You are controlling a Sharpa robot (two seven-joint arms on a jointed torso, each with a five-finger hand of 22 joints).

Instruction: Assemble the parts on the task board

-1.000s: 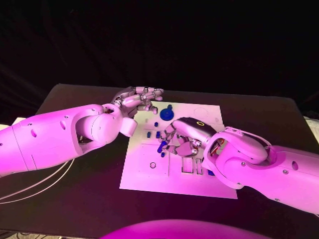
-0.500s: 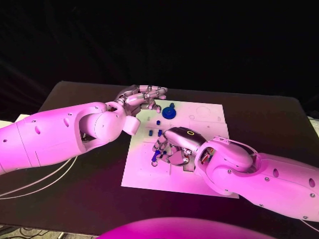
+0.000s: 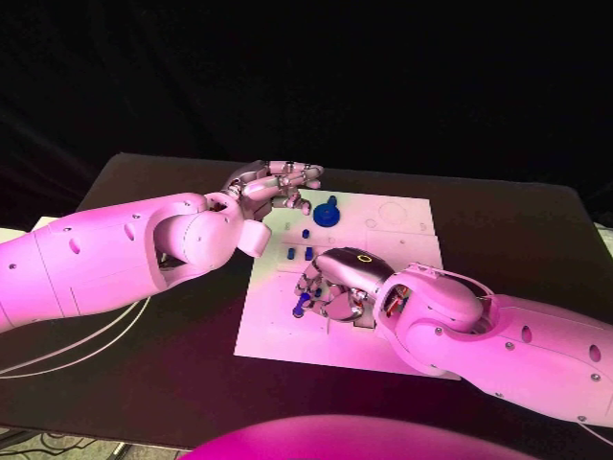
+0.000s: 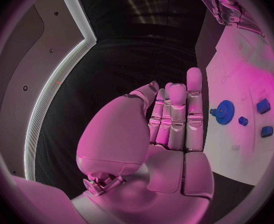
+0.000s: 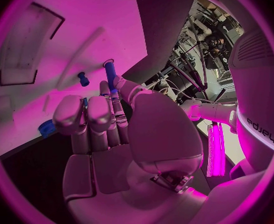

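Observation:
The white task board [image 3: 397,213] lies in the middle of the black table. My right hand [image 3: 337,282] hovers low over the board's near left part and pinches a slim blue peg [image 3: 300,306] between thumb and finger; in the right wrist view the peg [image 5: 109,73] sticks out past the fingertips towards the board [image 5: 81,25]. A blue gear [image 3: 326,215] stands near the board's far left corner, with small blue pieces [image 3: 306,254] just nearer. My left hand [image 3: 272,183] hangs over the board's far left corner, holding nothing, its fingers [image 4: 177,114] side by side beside the gear [image 4: 224,110].
More small blue parts [image 4: 263,105] sit on the board nearer than the gear. A rectangular recess [image 5: 31,45] shows in the board ahead of the right hand. Black tabletop [image 3: 155,374] surrounds the board on all sides.
My right hand has carried the blue peg nearer and slightly left across the board, now lower over its near left part. The left hand has stayed in place.

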